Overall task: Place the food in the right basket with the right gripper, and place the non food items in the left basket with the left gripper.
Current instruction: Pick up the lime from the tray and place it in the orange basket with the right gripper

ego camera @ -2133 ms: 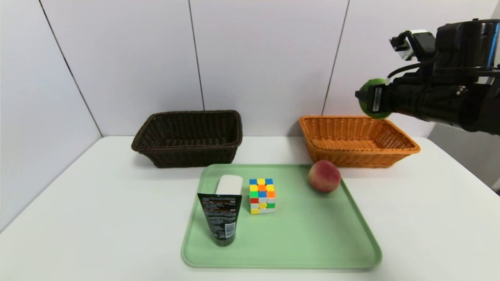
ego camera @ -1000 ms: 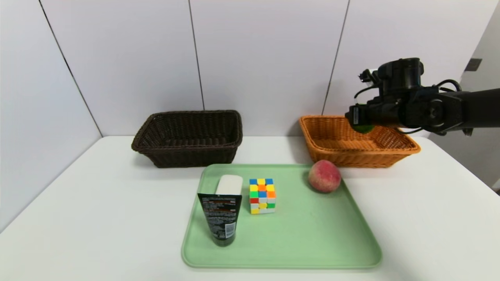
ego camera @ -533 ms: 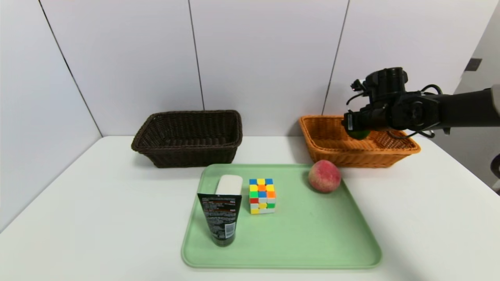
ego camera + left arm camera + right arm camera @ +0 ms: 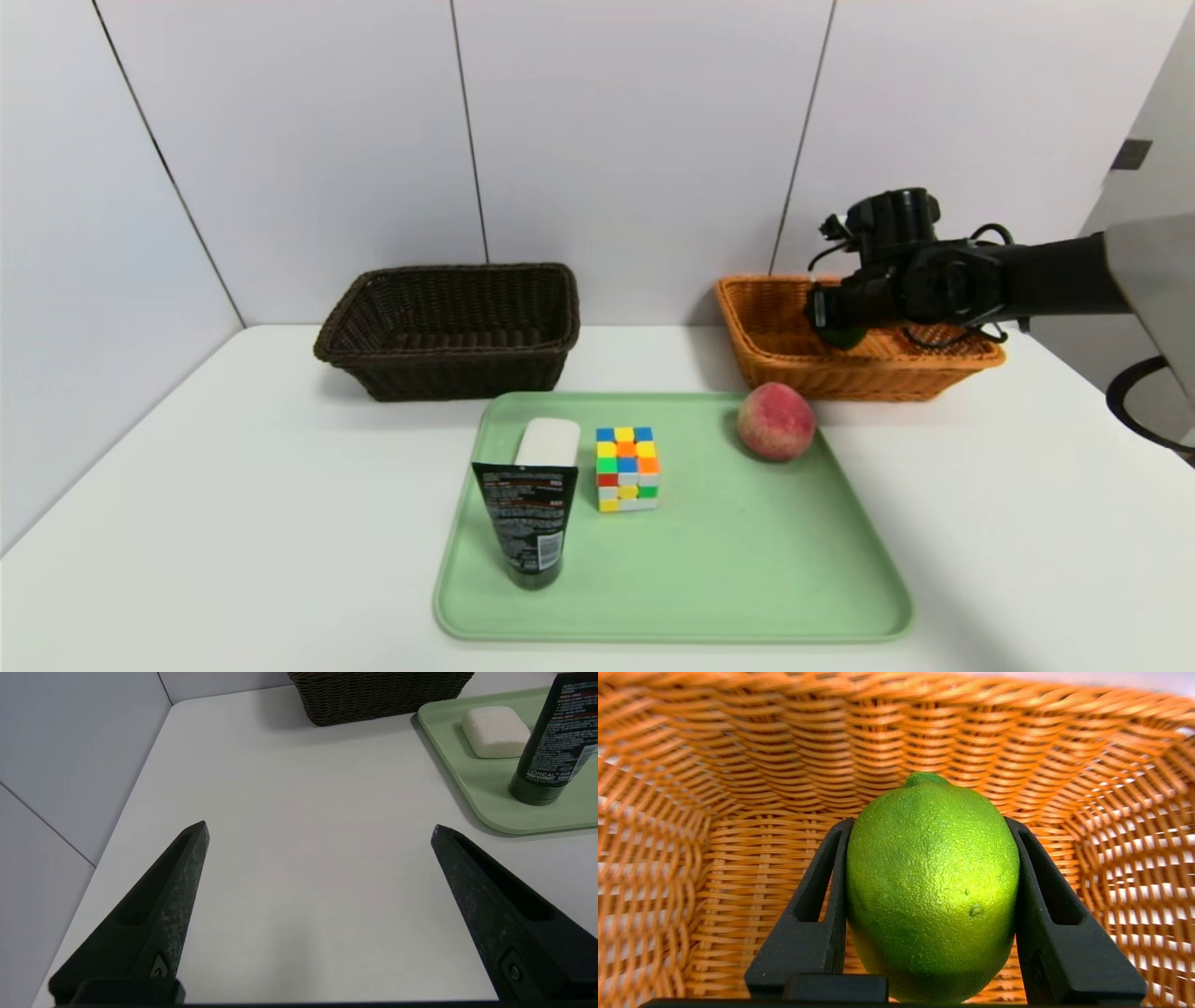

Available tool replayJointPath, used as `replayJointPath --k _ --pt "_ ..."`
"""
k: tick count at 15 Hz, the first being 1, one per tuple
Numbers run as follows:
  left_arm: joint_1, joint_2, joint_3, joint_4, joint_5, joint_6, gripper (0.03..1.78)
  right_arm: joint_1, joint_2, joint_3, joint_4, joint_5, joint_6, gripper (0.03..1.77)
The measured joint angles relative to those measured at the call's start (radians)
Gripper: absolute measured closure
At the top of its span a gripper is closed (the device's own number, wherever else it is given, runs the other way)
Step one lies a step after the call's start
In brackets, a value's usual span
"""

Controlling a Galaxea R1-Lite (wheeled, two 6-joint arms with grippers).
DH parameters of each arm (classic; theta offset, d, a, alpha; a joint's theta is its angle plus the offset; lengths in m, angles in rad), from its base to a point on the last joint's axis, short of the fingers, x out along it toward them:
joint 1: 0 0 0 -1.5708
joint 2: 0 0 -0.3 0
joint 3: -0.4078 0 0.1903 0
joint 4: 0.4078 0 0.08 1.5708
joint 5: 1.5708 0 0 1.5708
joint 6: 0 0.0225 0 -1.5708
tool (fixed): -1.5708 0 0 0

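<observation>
Holding a bumpy green lime (image 4: 931,886) clamped in my right end effector (image 4: 834,322) inside the orange wicker basket (image 4: 784,350), my left end effector (image 4: 320,830) parked wide open over the white tabletop (image 4: 303,812)

Lab setup, bare white table (image 4: 233,485), panelled walls (image 4: 308,140)

The dark tube (image 4: 556,742) standing on the green tray (image 4: 472,788) has white print near its bottom end: "L'OREAL", then "EXPERT" and "100ml". The smaller lines of text higher on the tube are too small to read.
</observation>
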Motion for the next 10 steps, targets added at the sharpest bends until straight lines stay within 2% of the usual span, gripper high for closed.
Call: replayJointPath --k 10 --pt "0.0 -0.001 0.018 -0.002 0.0 0.0 0.12 0.002 0.078 -0.093 0.059 -0.004 0.046 0.84"
